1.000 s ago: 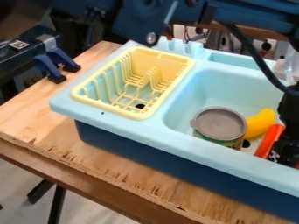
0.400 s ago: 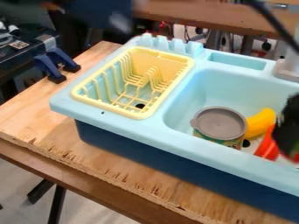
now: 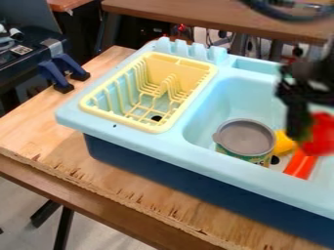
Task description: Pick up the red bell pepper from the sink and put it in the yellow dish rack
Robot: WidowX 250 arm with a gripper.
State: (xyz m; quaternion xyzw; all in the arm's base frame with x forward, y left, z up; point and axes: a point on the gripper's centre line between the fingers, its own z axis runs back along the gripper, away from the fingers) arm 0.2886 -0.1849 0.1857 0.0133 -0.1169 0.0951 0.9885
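A red, blurred thing (image 3: pixel 321 135) appears to be gripped by the black hand (image 3: pixel 305 123), narrowed on it, above the right part of the sink (image 3: pixel 196 158). Grasping and raising seem done; release is still left. The grey-lidded can (image 3: pixel 244 136), yellow thing (image 3: pixel 283 143) and orange-red piece (image 3: pixel 300 164) are left in the basin, ungrasped.

One raised view, slanting down, fairly near the sink (image 3: pixel 150 140)
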